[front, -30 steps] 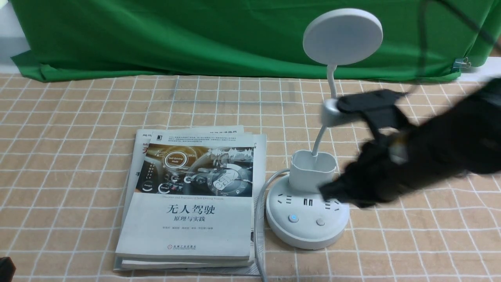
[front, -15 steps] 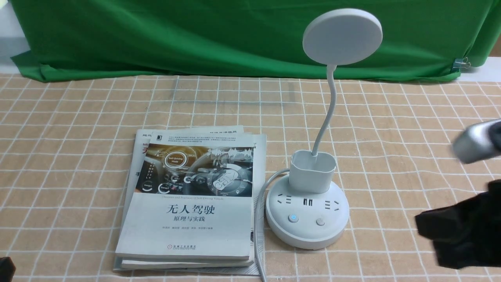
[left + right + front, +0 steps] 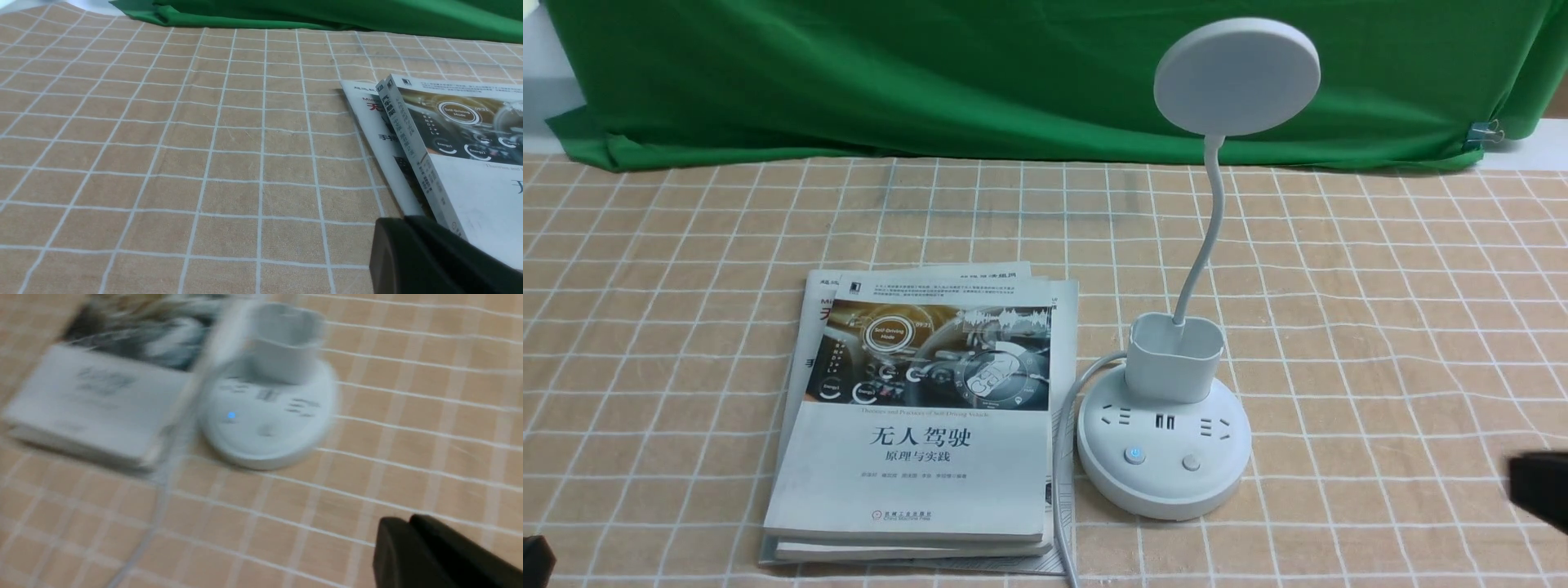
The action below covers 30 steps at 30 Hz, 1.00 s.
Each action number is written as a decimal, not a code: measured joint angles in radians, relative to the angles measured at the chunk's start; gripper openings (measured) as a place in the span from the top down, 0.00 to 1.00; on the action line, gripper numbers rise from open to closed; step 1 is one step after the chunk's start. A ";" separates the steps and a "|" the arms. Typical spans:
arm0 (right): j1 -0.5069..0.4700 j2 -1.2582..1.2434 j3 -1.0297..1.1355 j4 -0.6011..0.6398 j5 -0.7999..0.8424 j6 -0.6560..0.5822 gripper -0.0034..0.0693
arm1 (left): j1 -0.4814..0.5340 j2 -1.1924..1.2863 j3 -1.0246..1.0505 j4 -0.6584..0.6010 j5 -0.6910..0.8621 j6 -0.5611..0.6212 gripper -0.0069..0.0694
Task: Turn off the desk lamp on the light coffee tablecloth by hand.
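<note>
The white desk lamp (image 3: pixel 1164 457) stands on the light coffee tablecloth (image 3: pixel 1380 327), with its disc head (image 3: pixel 1237 77) up on a curved neck above the cup holder (image 3: pixel 1174 359). A small blue light glows on the base's left button (image 3: pixel 1134 455); the button (image 3: pixel 231 415) also shows, blurred, in the right wrist view. My right gripper (image 3: pixel 1539 490), the hand, is a black shape at the front view's right edge, well clear of the lamp. Its fingers lie together with nothing between them (image 3: pixel 402 522). My left gripper (image 3: pixel 402 222) is shut and empty beside the books.
A stack of books (image 3: pixel 923 416) lies just left of the lamp base, and the lamp's white cable (image 3: pixel 1062 457) runs between them toward the front edge. A green backdrop cloth (image 3: pixel 890 73) hangs behind. A black corner of the left arm (image 3: pixel 533 559) sits at the bottom left.
My right arm has drawn back from over the lamp base, going right and toward the front until only its tip shows. The lamp and books have not moved.
</note>
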 joint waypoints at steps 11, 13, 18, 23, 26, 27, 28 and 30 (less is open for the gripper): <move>-0.325 -0.377 0.291 0.000 -0.317 -0.191 0.90 | 0.000 0.000 0.000 0.000 0.000 0.000 0.90; -0.343 -0.433 0.358 0.000 -0.414 -0.246 0.90 | 0.000 0.000 0.000 0.000 0.000 0.000 0.90; -0.346 -0.508 0.480 0.000 -0.471 -0.255 0.90 | 0.000 0.000 0.000 0.000 0.000 0.000 0.90; -0.346 -0.592 0.560 0.000 -0.493 -0.233 0.90 | 0.000 0.000 0.000 0.000 0.000 0.000 0.90; -0.346 -0.612 0.603 0.000 -0.553 -0.220 0.90 | 0.000 0.000 0.000 0.000 0.000 0.000 0.90; -0.346 -0.613 0.609 0.000 -0.567 -0.209 0.90 | 0.000 0.000 0.000 0.000 0.004 0.000 0.90; -0.346 -0.613 0.609 0.000 -0.568 -0.200 0.90 | 0.000 0.000 0.000 0.000 0.002 0.000 0.90; -0.346 -0.613 0.609 0.000 -0.568 -0.184 0.90 | 0.000 0.000 0.000 0.000 0.001 0.001 0.90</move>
